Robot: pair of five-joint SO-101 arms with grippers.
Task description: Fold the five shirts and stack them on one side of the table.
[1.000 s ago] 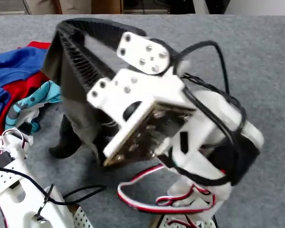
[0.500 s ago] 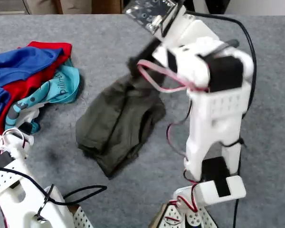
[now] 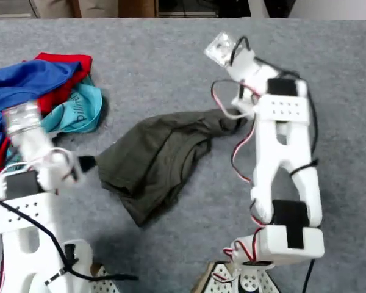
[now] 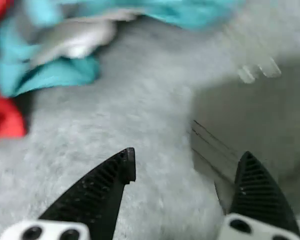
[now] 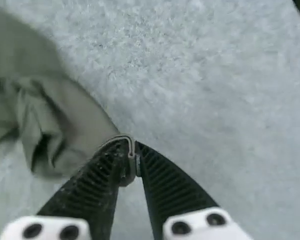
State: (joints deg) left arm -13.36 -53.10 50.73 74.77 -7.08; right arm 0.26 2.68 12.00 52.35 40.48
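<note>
High view puts the olive shirt [image 3: 155, 162] in the middle of the grey desk [image 3: 171, 67], lying open but rumpled, with one corner drawn out into a narrow tail on the side toward the right arm. At the end of that tail the right gripper [image 5: 131, 157] has its jaws pressed together, and a thin pale edge of cloth seems to be pinched between the tips, so I judge it has hold of that corner. On the opposite side of the olive shirt the left gripper [image 4: 189, 160] hangs low over the desk with its jaws spread wide and nothing in them, one tip just at the shirt's near edge. Beyond that edge, away from the olive shirt, lie the teal shirt [image 3: 79, 110], the red shirt [image 3: 67, 61] and the blue shirt [image 3: 24, 82] in a loose heap, none of them folded. The step in hand looks like spreading the first shirt flat before any fold. The next move calls for the left gripper to close on the edge beside it, so that both arms can pull the cloth taut and smooth without dragging it into the heap.
</note>
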